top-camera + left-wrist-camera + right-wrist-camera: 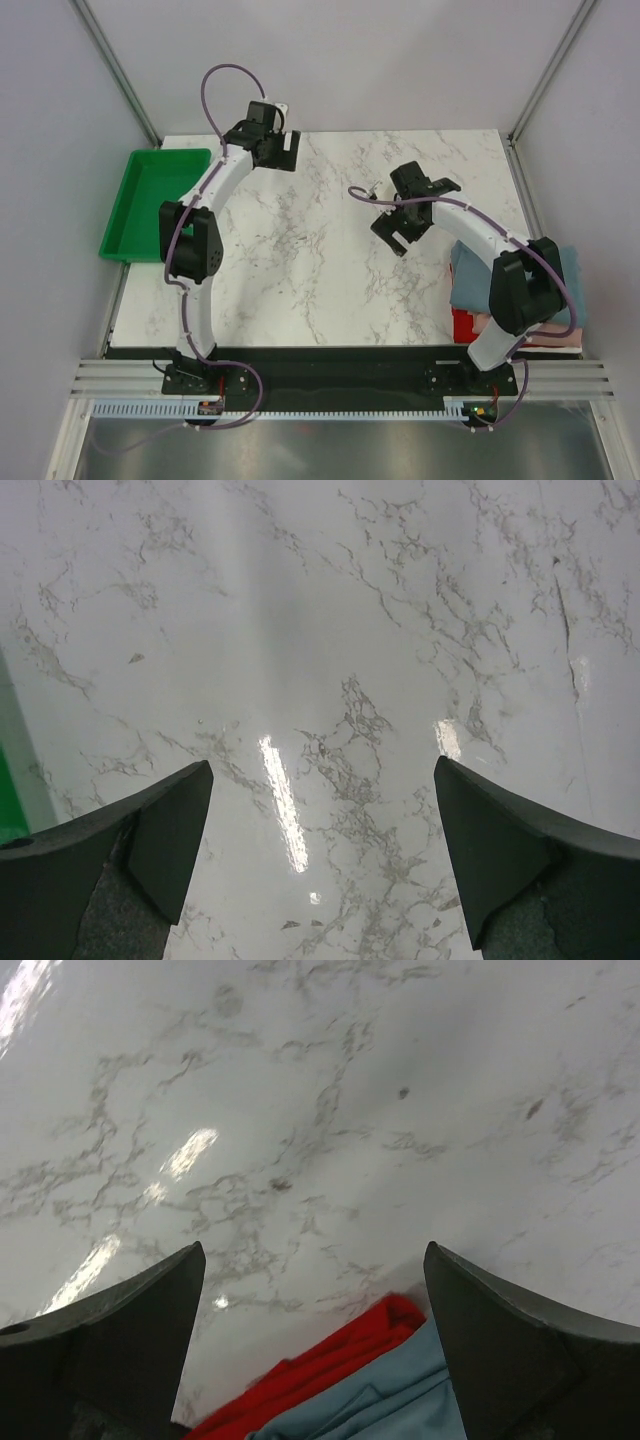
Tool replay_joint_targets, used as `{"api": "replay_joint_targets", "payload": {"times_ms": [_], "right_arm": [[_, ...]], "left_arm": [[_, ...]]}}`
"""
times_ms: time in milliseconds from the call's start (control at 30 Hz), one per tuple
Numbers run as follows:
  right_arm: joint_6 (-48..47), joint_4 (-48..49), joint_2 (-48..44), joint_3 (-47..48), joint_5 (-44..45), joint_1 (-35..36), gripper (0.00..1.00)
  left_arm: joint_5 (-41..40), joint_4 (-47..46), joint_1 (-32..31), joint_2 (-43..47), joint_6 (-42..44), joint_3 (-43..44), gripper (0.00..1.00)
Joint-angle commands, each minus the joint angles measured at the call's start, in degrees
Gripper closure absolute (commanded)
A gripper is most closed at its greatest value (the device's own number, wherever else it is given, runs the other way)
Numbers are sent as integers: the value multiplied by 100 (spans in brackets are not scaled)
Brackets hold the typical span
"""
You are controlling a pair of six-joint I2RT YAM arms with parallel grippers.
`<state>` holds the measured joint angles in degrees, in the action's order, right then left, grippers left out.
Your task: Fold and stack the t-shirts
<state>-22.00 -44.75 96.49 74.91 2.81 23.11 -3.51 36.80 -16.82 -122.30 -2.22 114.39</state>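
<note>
Table [320,630]: white marble, grey veins. Black right gripper [312,1250]: red t-shirt [330,1360] and slate-blue t-shirt [400,1400] low between its jaws. Black left gripper [322,767]: green tray [8,790] just outside the left jaw.

Two robot arms in white shells and black joint housings: the left arm [218,180] and the right arm [478,232]. A purple cable [213,78] arcs off the left one, a second cable [572,290] hugs the right, and both end at black bases [200,378]. The left gripper [322,770] and right gripper [312,1250] carry matte black, wedge-shaped fingers [150,850] with faintly speckled faces.
</note>
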Motion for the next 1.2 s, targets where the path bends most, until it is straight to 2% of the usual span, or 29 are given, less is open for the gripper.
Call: {"api": "replay_joint_targets", "payload": {"times_ms": [0, 200, 500, 633, 900, 1167], "right_arm": [[-550, -1193, -489, -82, -948, -35, 2], [-1473, -2668, -701, -669, -1344, -316, 2], [-1711, -2477, -1264, -1778, -756, -404, 2], [-1772, -2591, -1676, -1919, -466, -439, 2], [-2001, -3469, -2818, -2244, -9, -457, 2], [-1957, -3760, -3013, -2192, -245, -466, 2]], "left_arm": [[-80, -190, 91, 355, -33, -285, 0], [-150, -418, 196, 812, -59, -988, 0], [-203, -788, 232, 1445, -130, -1726, 0], [-194, -858, 232, 1683, -51, -1920, 0], [-203, -1087, 240, 1876, -103, -2201, 0], [-203, -1157, 232, 2017, -33, -2316, 0]]}}
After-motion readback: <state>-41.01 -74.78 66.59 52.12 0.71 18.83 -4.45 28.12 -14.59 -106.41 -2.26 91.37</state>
